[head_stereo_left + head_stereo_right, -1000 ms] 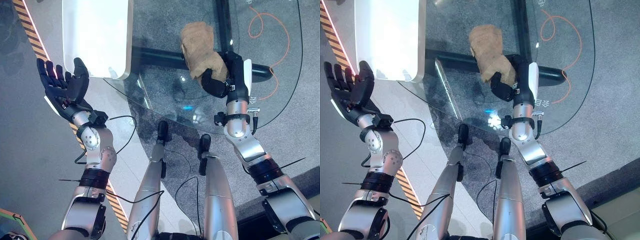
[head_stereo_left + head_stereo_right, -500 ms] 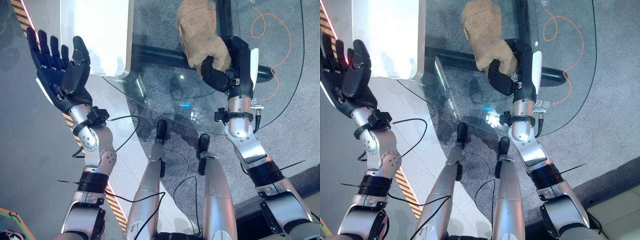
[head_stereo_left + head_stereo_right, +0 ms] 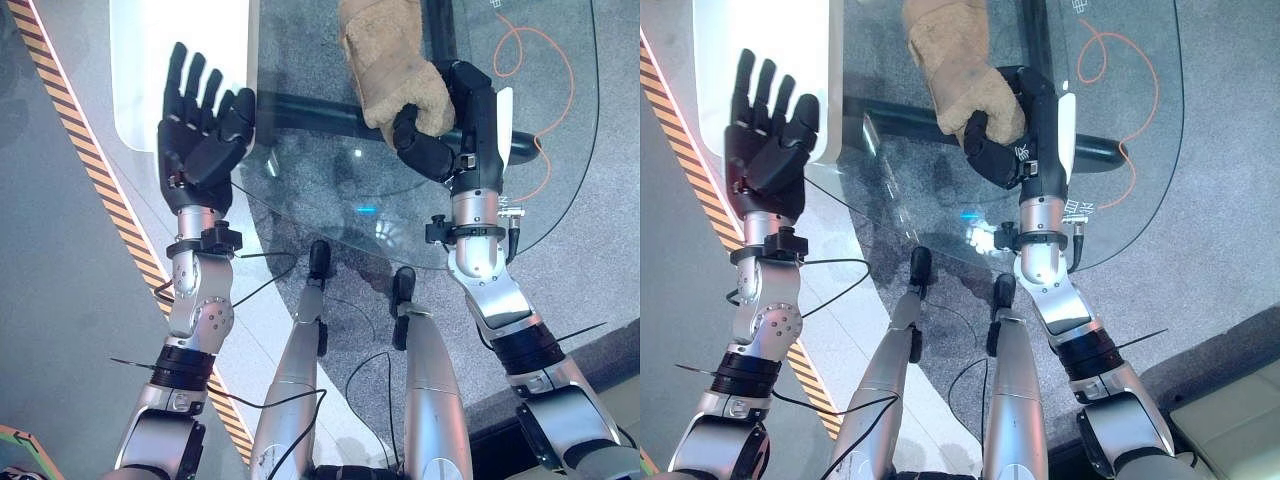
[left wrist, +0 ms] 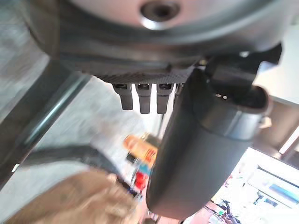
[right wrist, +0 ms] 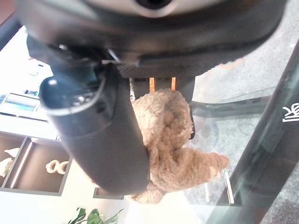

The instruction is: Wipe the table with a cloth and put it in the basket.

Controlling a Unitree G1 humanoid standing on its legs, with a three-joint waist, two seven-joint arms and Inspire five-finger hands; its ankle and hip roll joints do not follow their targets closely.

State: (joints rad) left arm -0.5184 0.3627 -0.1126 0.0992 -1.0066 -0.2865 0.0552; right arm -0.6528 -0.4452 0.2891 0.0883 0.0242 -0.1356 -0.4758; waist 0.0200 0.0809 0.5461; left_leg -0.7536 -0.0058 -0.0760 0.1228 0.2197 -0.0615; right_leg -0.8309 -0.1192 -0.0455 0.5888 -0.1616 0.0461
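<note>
right wrist view: right hand (image 5: pixel 93 140) clenches cloth (image 5: pixel 173 140) | left eye view: left hand (image 3: pixel 200 140) spread over glass table (image 3: pixel 320 190)

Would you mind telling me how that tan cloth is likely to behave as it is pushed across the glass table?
The tan cloth, bunched in the right robot hand, looks soft and floppy, so it would probably fold rather than slide flat. Its fuzzy pile suggests it is light. On the smooth glass table it should glide easily.
</note>
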